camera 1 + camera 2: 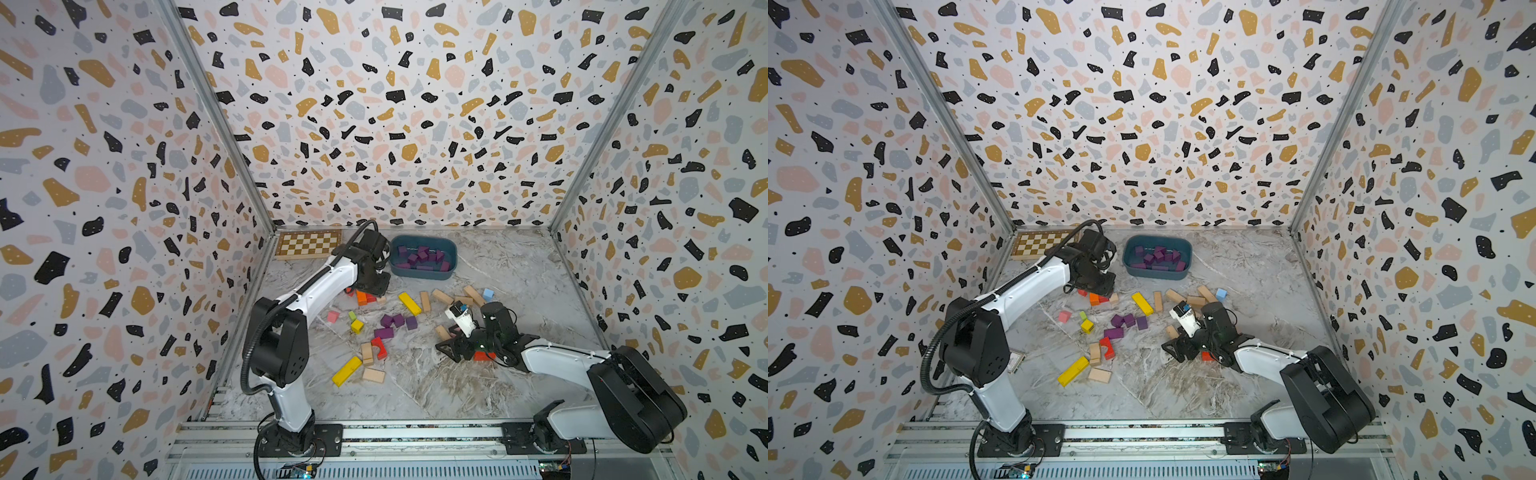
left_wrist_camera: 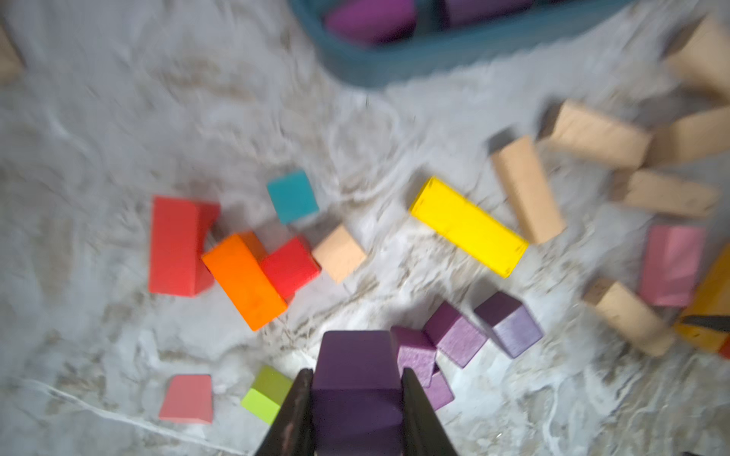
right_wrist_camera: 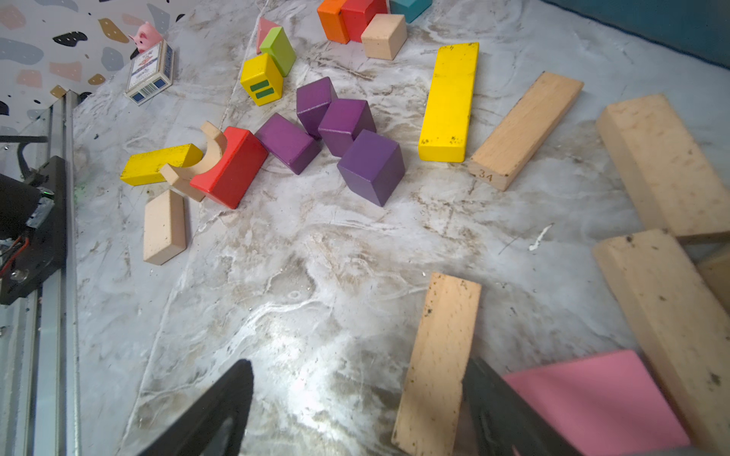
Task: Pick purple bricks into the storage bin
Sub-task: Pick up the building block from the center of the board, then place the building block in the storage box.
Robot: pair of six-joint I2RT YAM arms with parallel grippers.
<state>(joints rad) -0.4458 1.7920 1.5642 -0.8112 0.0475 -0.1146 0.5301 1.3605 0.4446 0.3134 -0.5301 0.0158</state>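
Observation:
My left gripper [image 2: 356,373] is shut on a dark purple brick [image 2: 355,355], held above the table. In both top views this gripper [image 1: 374,286] [image 1: 1100,286] hangs just left of the teal storage bin [image 1: 423,272] [image 1: 1156,272], over the orange and red blocks. Several purple bricks [image 1: 422,255] lie inside the bin. Several more purple bricks [image 1: 392,321] [image 3: 346,126] sit clustered mid-table. My right gripper [image 3: 359,365] [image 1: 446,347] stands open low over the table, with a tan bar [image 3: 438,363] lying against one finger.
A chessboard [image 1: 308,243] lies at the back left. Yellow bars [image 1: 409,302] [image 1: 347,370], tan blocks [image 1: 442,296], a red arch [image 1: 379,347], orange and red blocks [image 1: 362,297] and a pink block [image 3: 592,398] are scattered around. A small card box [image 3: 152,73] sits by the left wall.

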